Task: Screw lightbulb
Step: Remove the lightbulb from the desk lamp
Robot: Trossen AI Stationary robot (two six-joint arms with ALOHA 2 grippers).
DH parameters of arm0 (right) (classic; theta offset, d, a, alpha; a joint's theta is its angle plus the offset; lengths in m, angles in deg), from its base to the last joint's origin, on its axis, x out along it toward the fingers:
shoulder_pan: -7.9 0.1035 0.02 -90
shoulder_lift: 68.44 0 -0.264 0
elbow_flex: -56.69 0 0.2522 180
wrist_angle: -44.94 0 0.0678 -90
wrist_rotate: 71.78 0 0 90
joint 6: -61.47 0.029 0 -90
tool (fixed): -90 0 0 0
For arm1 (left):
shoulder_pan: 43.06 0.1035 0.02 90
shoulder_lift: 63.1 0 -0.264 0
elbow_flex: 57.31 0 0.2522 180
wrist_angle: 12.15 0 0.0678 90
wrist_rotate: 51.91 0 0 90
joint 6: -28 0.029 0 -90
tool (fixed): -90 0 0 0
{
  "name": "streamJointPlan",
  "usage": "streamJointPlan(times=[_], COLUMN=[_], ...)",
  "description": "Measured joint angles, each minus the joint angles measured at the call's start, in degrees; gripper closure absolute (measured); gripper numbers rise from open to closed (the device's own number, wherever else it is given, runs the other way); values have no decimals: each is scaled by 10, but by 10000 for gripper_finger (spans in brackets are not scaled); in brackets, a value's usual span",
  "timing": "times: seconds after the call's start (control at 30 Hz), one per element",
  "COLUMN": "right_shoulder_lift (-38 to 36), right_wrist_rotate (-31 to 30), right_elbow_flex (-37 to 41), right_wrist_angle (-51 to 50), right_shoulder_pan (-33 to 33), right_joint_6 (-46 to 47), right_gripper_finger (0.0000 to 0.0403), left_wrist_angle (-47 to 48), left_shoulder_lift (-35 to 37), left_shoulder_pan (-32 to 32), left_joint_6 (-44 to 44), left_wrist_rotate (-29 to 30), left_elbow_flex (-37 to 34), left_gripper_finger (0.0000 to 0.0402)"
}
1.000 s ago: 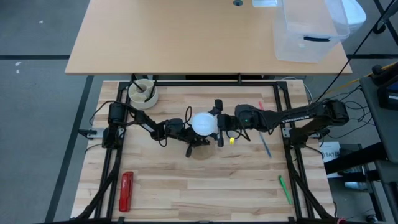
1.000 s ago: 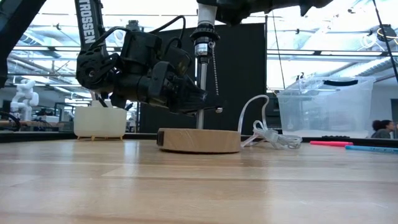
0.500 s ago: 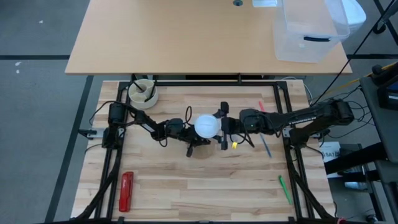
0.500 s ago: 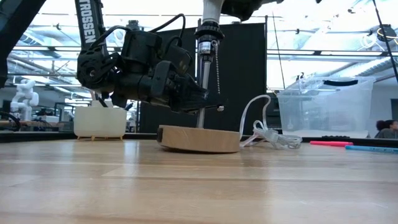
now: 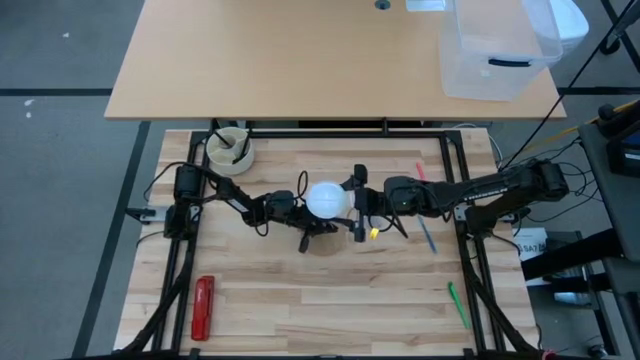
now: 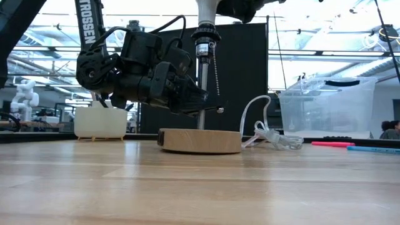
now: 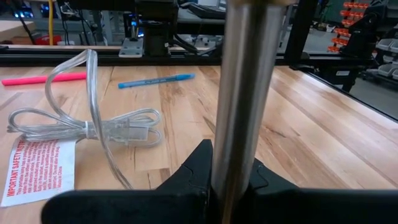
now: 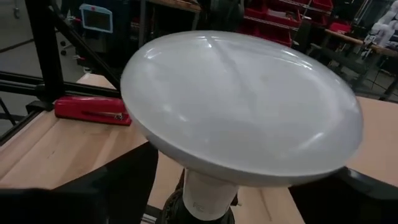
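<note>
The left hand is clenched on the lamp's metal pole. The bulb sits atop that pole, between the spread fingers of the released right hand.

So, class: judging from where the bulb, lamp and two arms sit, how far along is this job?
Done: the bulb sits upright in the socket atop the lamp pole. In hand: the left end effector is shut on the pole, steadying it; the right end effector brackets the bulb's dome, its fingers apart. Left: whether it is fully screwed in cannot be seen, so more turns may remain.
</note>
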State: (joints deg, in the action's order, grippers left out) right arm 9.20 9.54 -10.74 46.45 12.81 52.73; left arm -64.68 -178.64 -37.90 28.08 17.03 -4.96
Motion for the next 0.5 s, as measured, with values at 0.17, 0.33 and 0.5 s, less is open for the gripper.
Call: streamJointPlan(times=[0.17,0.33,0.5], right_shoulder_lift=[0,-16,-35], right_wrist_rotate=[-2,-57,-73], right_elbow_flex=[-8,-27,-47], right_wrist_angle=[-7,-46,-111], right_shoulder_pan=[0,0,-3], right_joint_6=[-7,-37,-38], right_gripper_finger=[52,47,46], left_wrist_angle=[0,-3,-3], left_shoulder_lift=[0,0,0], left_shoulder_pan=[0,-2,-2], left_joint_6=[-2,-7,-10], left_wrist_rotate=[0,2,8], left_elbow_flex=[0,1,1], left_gripper_finger=[376,376,376])
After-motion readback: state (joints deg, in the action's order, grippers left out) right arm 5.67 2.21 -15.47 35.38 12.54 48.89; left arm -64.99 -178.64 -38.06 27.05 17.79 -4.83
